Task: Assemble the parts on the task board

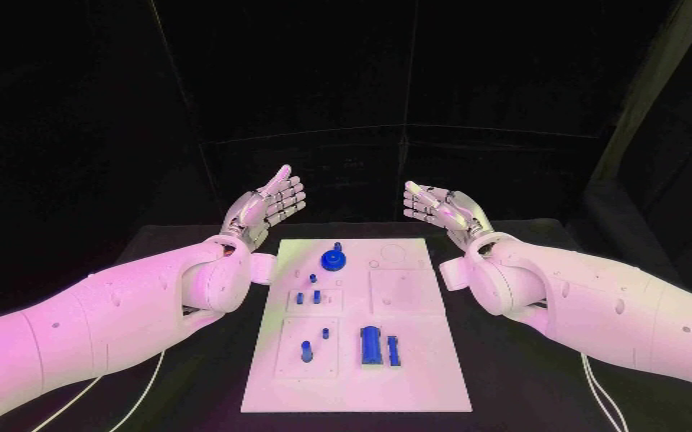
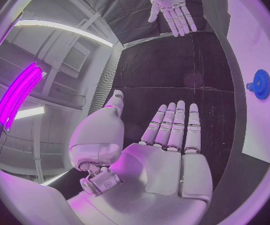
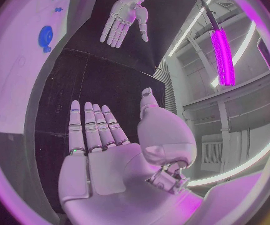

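Observation:
The white task board (image 1: 418, 372) lies in the middle of the black table. Blue parts sit on it: a round gear-like piece (image 1: 335, 258) near the far end, small pegs (image 1: 307, 297) at the left middle, and a larger block (image 1: 372, 344) with pegs (image 1: 306, 350) beside it near the front. My left hand (image 1: 270, 204) hovers above the table past the board's far left corner, fingers spread, holding nothing. My right hand (image 1: 443, 208) mirrors it past the far right corner, also spread and holding nothing. The gear (image 2: 260, 84) appears in the left wrist view, and again as the gear (image 3: 46, 36) in the right wrist view.
Black table surface (image 1: 519, 392) surrounds the board on all sides. White cables (image 1: 144, 392) run down beside the left arm and others (image 1: 599, 397) beside the right arm. Dark curtains close off the back.

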You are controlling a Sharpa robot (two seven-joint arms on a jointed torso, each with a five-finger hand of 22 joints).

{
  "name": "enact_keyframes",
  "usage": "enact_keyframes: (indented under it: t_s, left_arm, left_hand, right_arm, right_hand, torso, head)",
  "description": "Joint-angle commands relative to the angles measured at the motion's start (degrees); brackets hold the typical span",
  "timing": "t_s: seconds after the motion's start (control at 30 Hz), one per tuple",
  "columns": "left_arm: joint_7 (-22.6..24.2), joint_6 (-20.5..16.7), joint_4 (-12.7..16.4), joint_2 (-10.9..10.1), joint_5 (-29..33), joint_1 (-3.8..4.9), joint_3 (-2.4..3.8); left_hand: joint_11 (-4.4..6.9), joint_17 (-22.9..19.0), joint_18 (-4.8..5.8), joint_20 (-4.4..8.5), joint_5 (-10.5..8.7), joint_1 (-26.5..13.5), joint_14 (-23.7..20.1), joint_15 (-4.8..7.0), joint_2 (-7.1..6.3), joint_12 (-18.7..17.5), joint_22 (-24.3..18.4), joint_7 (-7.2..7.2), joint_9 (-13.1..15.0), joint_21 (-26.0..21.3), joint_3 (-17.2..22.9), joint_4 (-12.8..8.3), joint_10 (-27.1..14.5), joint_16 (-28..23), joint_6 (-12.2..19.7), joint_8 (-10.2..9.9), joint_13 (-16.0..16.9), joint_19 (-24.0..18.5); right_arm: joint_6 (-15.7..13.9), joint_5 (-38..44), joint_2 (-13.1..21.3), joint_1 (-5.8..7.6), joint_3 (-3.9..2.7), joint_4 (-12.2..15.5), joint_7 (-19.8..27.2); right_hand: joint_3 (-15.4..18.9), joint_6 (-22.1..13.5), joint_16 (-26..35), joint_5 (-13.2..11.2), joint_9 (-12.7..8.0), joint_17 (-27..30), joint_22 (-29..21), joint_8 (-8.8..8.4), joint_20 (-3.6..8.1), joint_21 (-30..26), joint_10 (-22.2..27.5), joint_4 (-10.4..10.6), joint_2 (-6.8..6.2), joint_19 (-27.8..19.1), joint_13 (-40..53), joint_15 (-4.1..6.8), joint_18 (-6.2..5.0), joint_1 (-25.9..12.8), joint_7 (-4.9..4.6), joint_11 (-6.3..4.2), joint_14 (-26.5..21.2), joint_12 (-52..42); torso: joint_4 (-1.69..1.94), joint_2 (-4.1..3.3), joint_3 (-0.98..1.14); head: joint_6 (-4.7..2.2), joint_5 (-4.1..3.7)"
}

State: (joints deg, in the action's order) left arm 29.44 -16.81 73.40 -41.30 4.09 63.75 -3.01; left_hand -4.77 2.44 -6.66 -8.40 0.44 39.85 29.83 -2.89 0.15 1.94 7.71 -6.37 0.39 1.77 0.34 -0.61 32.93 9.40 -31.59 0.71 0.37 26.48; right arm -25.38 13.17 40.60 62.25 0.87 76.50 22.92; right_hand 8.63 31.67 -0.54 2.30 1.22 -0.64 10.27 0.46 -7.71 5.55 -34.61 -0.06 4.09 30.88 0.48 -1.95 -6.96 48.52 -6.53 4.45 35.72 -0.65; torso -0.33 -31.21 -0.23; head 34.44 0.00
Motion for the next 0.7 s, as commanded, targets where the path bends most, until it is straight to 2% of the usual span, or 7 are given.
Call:
enact_keyframes:
  t_s: [0.03, 0.13, 0.2, 0.23, 0.27, 0.33, 0.7]
  left_arm:
    - [0.31, -10.26, 3.82, -0.62, -1.77, -0.70, 0.63]
    - [0.33, -16.35, 8.37, -1.61, -2.60, -1.73, 1.48]
    - [0.33, -19.25, 10.54, -2.08, -3.00, -2.22, 1.88]
    - [0.34, -20.60, 11.54, -2.30, -3.18, -2.45, 2.07]
    - [0.34, -21.83, 12.46, -2.50, -3.35, -2.66, 2.24]
    - [0.34, -23.85, 13.97, -2.83, -3.62, -3.00, 2.52]
    - [0.35, -27.31, 16.55, -3.39, -4.09, -3.59, 3.01]
  left_hand:
    - [4.77, -2.44, 2.02, 2.67, -0.44, -12.71, -9.50, 2.89, -0.15, -1.94, -2.45, 2.04, -0.39, -1.77, -0.34, 0.61, -10.51, -3.00, 10.08, -0.71, -0.37, -8.45]
    - [4.77, -2.44, 2.10, 3.41, -0.44, -16.19, -12.12, 2.89, -0.15, -1.94, -3.14, 6.37, -0.39, -1.77, -0.34, 0.61, -13.38, -3.85, 12.84, -0.71, -0.37, -10.76]
    - [4.77, -2.44, 6.66, 3.80, -0.44, -18.00, -13.47, 2.89, -0.15, -1.94, -3.48, 6.37, -0.39, -1.77, -0.34, 0.61, -14.88, -4.25, 14.26, -0.71, -0.37, -11.97]
    - [4.77, -2.44, 2.65, 3.96, -0.44, -18.86, -14.12, 2.89, -0.15, -1.94, -3.64, 6.37, -0.39, -1.77, -0.34, 0.61, -15.60, -4.46, 14.94, -0.71, -0.37, -12.53]
    - [4.77, -2.44, 6.66, 4.14, -0.44, -19.73, -14.76, 2.89, -0.15, -1.94, -7.71, 6.37, -0.39, -1.77, -0.34, 0.61, -16.32, -4.66, 15.63, -0.71, -0.37, -13.11]
    - [4.77, -2.44, 6.66, 8.40, -0.44, -21.31, -15.94, 2.89, -0.15, -1.94, -7.71, 6.37, -0.39, -1.77, -0.34, 0.61, -17.63, -5.06, 16.88, -0.71, -0.37, -14.17]
    - [4.77, -2.44, 6.66, 8.40, -0.44, -28.24, -21.16, 2.89, -0.15, -1.94, -7.71, 6.37, -0.39, -1.77, -0.34, 0.61, -23.36, -9.40, 22.39, -0.71, -0.37, -18.68]
  right_arm:
    - [-9.87, -6.97, 1.32, -0.58, -0.31, 4.41, 3.92]
    - [-14.11, -9.93, 2.65, -1.30, -0.58, 8.73, 5.33]
    - [-15.90, -11.19, 3.21, -1.61, -0.69, 10.56, 5.93]
    - [-16.68, -11.73, 3.45, -1.74, -0.74, 11.35, 6.19]
    - [-17.32, -12.18, 3.65, -1.85, -0.78, 12.00, 6.40]
    - [-18.23, -12.81, 3.94, -2.00, -0.84, 12.93, 6.70]
    - [-18.74, -13.17, 4.10, -2.09, -0.87, 13.45, 6.87]
  right_hand:
    - [-2.71, -9.94, 0.54, -2.30, -1.22, 0.64, -3.22, -0.46, 2.43, -5.55, 10.88, 0.06, -4.09, -9.68, -0.48, 1.95, 2.32, -15.22, 2.05, -4.45, -11.20, 0.65]
    - [-3.48, -12.81, 0.54, -2.30, -1.22, 0.64, -4.15, -0.46, 3.12, -5.55, 13.98, 0.06, -4.09, -12.48, -0.48, 1.95, 2.31, -19.60, 6.53, -4.45, -14.43, 0.65]
    - [-3.84, -14.17, 0.54, -2.30, -1.22, 0.64, -4.59, -0.46, 3.45, -5.55, 15.50, 0.06, -4.09, -13.82, -0.48, 1.95, 2.94, -21.72, 6.53, -4.45, -15.99, 0.65]
    - [-4.04, -14.88, 0.54, -2.30, -1.22, 0.64, -4.82, -0.46, 3.61, -5.55, 16.28, 0.06, -4.09, -14.52, -0.48, 1.95, 2.94, -22.81, 6.53, -4.45, -16.79, 0.65]
    - [-4.21, -15.54, 0.54, -2.30, -1.22, 0.64, -5.03, -0.46, 7.71, -5.55, 16.99, 0.06, -4.09, -15.15, -0.48, 1.95, 2.94, -23.80, 6.53, -4.45, -17.52, 0.65]
    - [-4.52, -16.81, 0.54, -2.30, -1.22, 0.64, -5.44, -0.46, 7.71, -5.55, 18.35, 0.06, -4.09, -16.32, -0.48, 1.95, 2.94, -25.72, 6.53, -4.45, -18.94, 0.65]
    - [-8.63, -22.29, 0.54, -2.30, -1.22, 0.64, -10.27, -0.46, 7.71, -5.55, 24.36, 0.06, -4.09, -21.69, -0.48, 1.95, 6.96, -34.15, 6.53, -4.45, -25.13, 0.65]
  torso:
    - [0.33, 0.03, 0.23]
    - [0.33, 0.03, 0.23]
    - [0.33, 0.03, 0.23]
    - [0.33, 0.03, 0.23]
    - [0.33, 0.03, 0.23]
    - [0.33, 0.03, 0.23]
    - [0.33, 0.03, 0.23]
  head:
    - [-0.06, 0.00]
    - [-0.06, 0.00]
    - [-0.06, 0.00]
    - [-0.06, 0.00]
    - [-0.06, 0.00]
    - [-0.06, 0.00]
    - [-0.06, 0.00]
